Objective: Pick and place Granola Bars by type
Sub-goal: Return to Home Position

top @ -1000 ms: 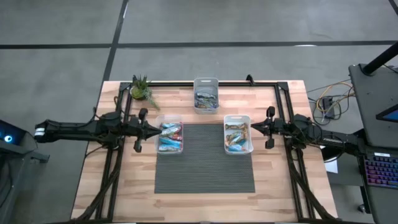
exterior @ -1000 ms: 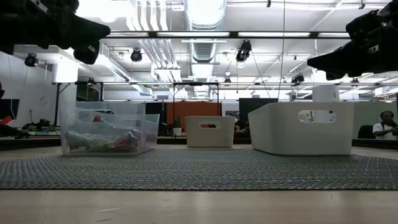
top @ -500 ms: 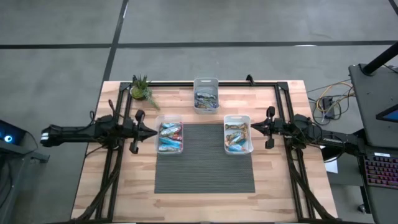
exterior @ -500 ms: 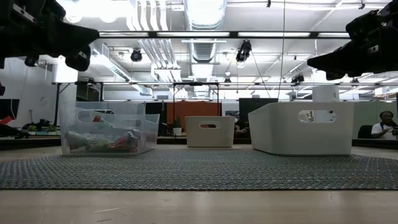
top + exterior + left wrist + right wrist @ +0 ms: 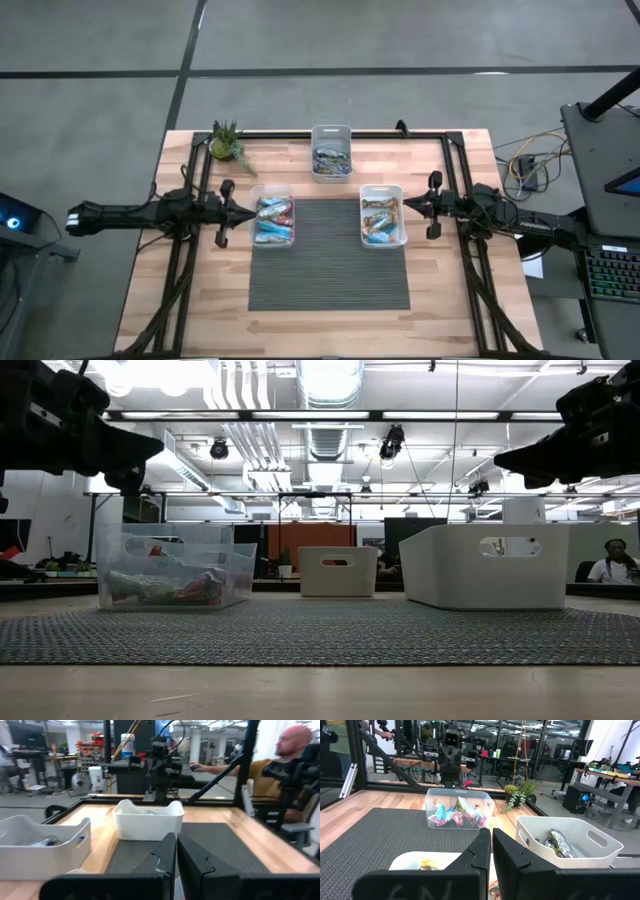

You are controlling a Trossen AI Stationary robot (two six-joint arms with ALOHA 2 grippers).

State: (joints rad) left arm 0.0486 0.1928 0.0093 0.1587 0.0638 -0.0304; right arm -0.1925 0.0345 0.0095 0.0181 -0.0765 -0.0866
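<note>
- Both arms hang above the table, one at each side, carrying nothing.
- My left gripper [image 5: 240,212] is at 9 o'clock of the clear bin [image 5: 272,189], just outside its wall. The fingers are together with only a sliver between them in the left wrist view.
- My right gripper [image 5: 404,205] is at 3 o'clock of the white bin [image 5: 382,187], close to its outer wall. Its fingers are likewise closed on air.
- The granola bars [image 5: 273,220] are all binned. Taken from the centre of the dark mat [image 5: 330,270], one lot lies in the clear bin at 10 o'clock and another in the white bin at 2 o'clock. A third lies in the gray bin [image 5: 331,128] at 12 o'clock.
- I see no bar loose on the mat or the wood.
- My read is that sorting is finished and only parking the arms remains.
- Handling, should a bar need re-picking: I judge them light, with slick, crinkly foil over a crumbly core.
- I would grip across the narrow width at mid-length with modest squeeze. The flat end seams are thin flaps that would likely slide out.
- The bars lie heaped and overlapping in the bins, so I would take the top one first. I would come down clear of the bin walls.
</note>
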